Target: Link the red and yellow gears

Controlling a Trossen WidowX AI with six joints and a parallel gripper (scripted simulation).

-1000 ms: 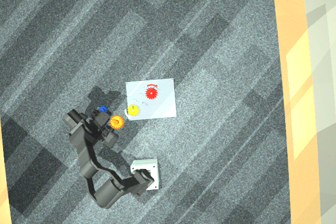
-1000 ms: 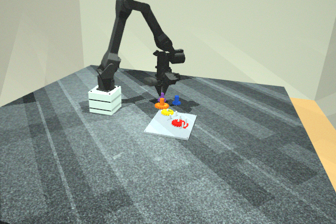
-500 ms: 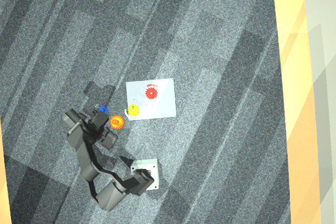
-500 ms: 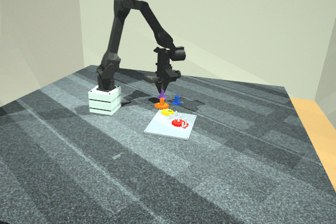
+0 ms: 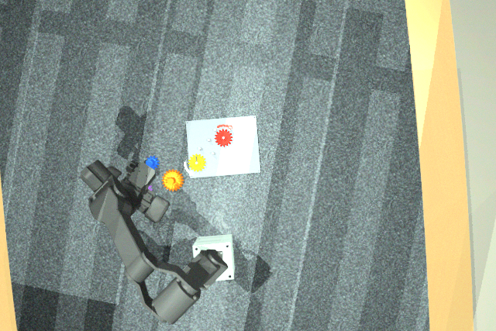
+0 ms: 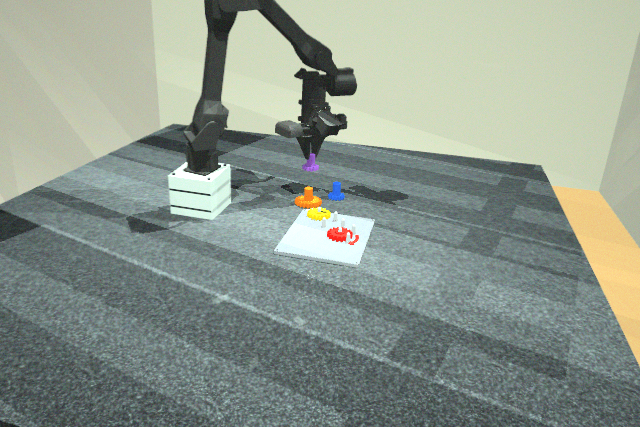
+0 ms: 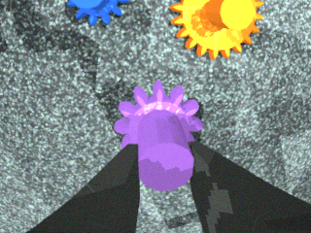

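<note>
Purple gear [image 5: 149,187] [image 6: 310,162] [image 7: 165,167] is off the desk [image 5: 340,139] [image 6: 310,360], teeth down, stem nipped in my pincer [image 5: 145,190] [image 6: 310,152] [image 7: 162,153]. What's the risk, ASAP?

Slip or tilt, prob. You've only got the stem, so an off-centre touch on a peg could twist it between the fingers.

OK. And en route?

Orange gear [image 5: 173,180] [image 6: 308,200] [image 7: 216,44] stands between you and the board [image 5: 240,159] [image 6: 310,249]. Carry too low and you'd clip its stem. Blue gear [image 5: 152,162] [image 6: 336,191] [image 7: 94,6] is near too, so mind the fingers.

Then the yellow gear [image 5: 197,165] [image 6: 318,214] and red gear [image 5: 223,135] [image 6: 338,234]: teeth could land on teeth, leaving mine proud.

Yep, esp. if you push w/o lining teeth up. Wrong peg's worse: opp. spin needs an even no. of loose gears in the chain, prob. two. One alone turns yellow cw. Misjudged sizes = gap or jam.

Rgr. I'll go high, check peg, then press flat.
</note>
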